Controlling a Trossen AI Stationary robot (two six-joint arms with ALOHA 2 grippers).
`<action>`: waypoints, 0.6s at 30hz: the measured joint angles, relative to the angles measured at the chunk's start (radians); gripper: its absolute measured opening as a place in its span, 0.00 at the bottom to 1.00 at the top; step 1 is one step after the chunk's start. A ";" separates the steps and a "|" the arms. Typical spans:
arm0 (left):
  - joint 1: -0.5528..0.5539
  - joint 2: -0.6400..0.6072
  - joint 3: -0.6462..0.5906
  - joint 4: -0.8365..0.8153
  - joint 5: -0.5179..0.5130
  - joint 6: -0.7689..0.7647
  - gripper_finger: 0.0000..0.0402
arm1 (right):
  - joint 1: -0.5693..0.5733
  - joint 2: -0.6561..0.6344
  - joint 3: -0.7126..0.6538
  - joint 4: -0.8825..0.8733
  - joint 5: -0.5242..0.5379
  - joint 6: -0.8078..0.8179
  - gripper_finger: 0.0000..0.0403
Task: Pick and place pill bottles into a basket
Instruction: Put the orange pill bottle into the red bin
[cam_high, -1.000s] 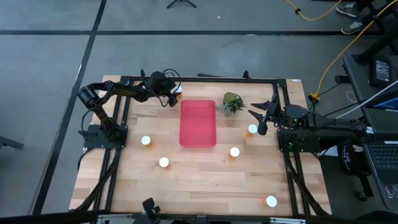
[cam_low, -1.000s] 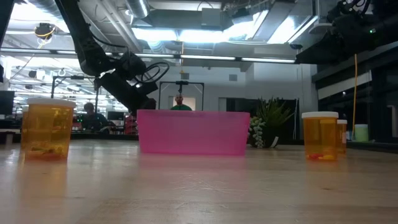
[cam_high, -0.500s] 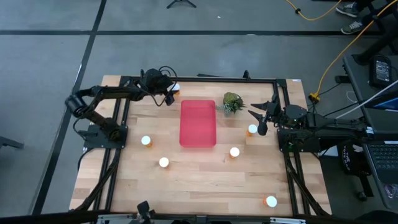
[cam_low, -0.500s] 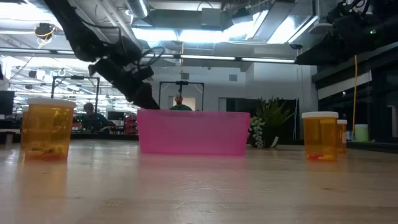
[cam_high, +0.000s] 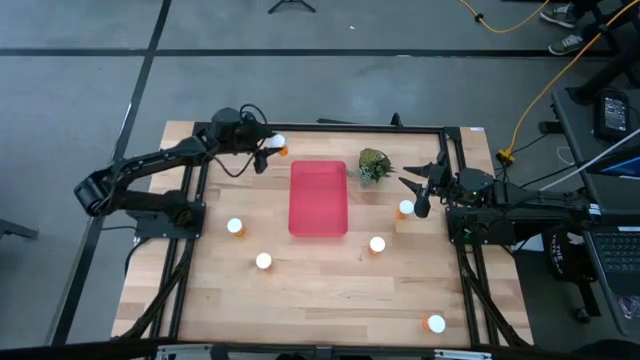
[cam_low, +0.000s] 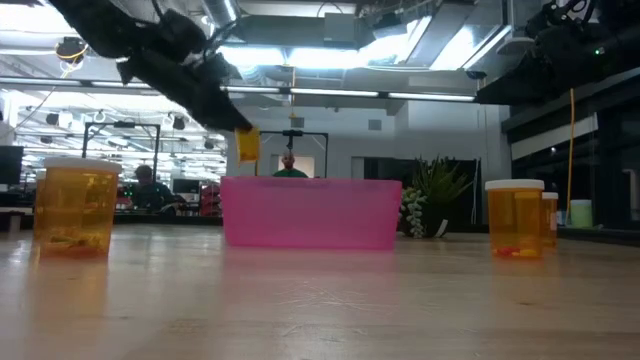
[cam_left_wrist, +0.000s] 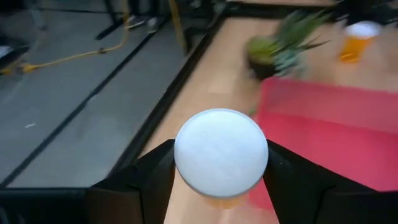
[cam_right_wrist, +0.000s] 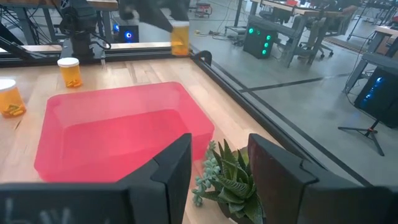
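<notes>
My left pincer is up off the surface at the far left corner of the basket. Its fingers stand part open and are closed on a bottle. In the left wrist view the white cap sits squarely between both fingers, with the orange body just showing below it. In the low view this bottle hangs clear of the surface, above the basket's left end and higher than its rim.

My right pincer waits at the right edge of the surface, just beside the plant. Its fingers stand part open with nothing between them. They point across the plant toward the basket.

The basket lies in the middle of the surface toward the far side, with nothing inside it.

Five other bottles stand upright on the surface:
- One is just beside my right pincer.
- One stands near the basket's near right corner.
- One is to the left of the basket.
- One stands nearer the front on the left.
- One is at the near right corner, well apart from the rest.
</notes>
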 joint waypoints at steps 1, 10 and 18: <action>-0.008 -0.010 0.000 -0.006 0.016 -0.009 0.54 | 0.000 0.000 0.000 0.000 0.000 0.000 0.40; -0.136 -0.030 0.000 -0.020 0.063 -0.027 0.54 | 0.000 0.000 0.000 0.001 0.000 0.000 0.40; -0.249 -0.006 0.000 0.105 0.060 -0.027 0.54 | 0.000 0.000 0.000 0.022 0.000 0.000 0.40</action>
